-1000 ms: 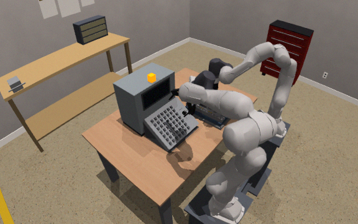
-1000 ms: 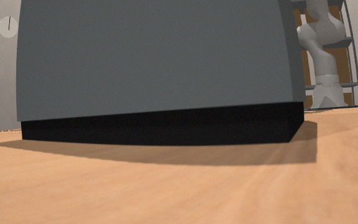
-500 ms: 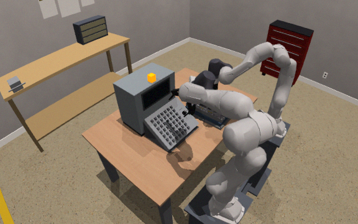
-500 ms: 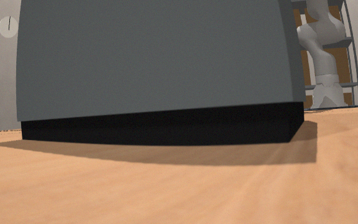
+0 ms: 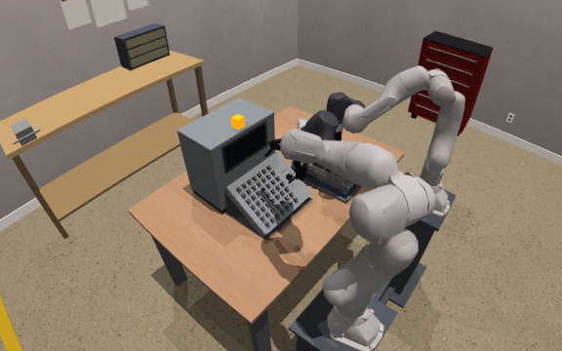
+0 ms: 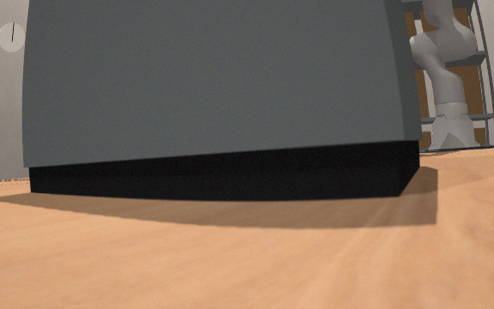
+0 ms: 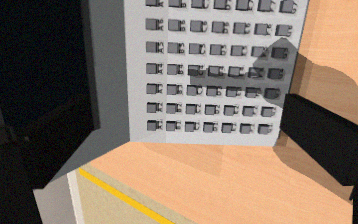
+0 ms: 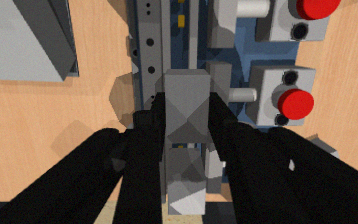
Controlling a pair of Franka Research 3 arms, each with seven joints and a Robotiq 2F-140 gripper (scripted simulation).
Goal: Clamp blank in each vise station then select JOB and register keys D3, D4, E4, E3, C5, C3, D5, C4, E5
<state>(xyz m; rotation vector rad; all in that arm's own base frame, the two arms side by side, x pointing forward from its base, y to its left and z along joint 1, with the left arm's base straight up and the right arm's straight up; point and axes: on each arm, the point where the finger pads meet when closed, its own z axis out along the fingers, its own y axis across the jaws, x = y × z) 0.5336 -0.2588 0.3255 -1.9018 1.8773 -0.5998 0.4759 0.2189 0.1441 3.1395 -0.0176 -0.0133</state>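
Note:
My left gripper (image 7: 187,111) (image 5: 285,161) is open above the grey key panel (image 7: 140,100) (image 5: 234,192). Its shadow falls on several keys. The amber lamp (image 5: 237,122) on the cabinet is lit. My right gripper (image 8: 186,107) is shut on a grey blank (image 8: 187,87), held over the vise channel beside a moving jaw (image 8: 219,75). Another grey block (image 8: 185,162) lies lower in that view, beside another moving jaw (image 8: 213,172); its lit end shows below that jaw's end. Two red valve knobs (image 8: 296,104) (image 8: 318,5) show at the right. The fingers hide part of the vise.
The cabinet (image 5: 203,161) (image 6: 213,86) stands beside the key panel, its dark screen (image 5: 246,146) facing the arms. The vise base (image 5: 346,195) (image 8: 275,50) stands at the panel's far side on the wooden table (image 5: 203,244). The two arms are close together above it.

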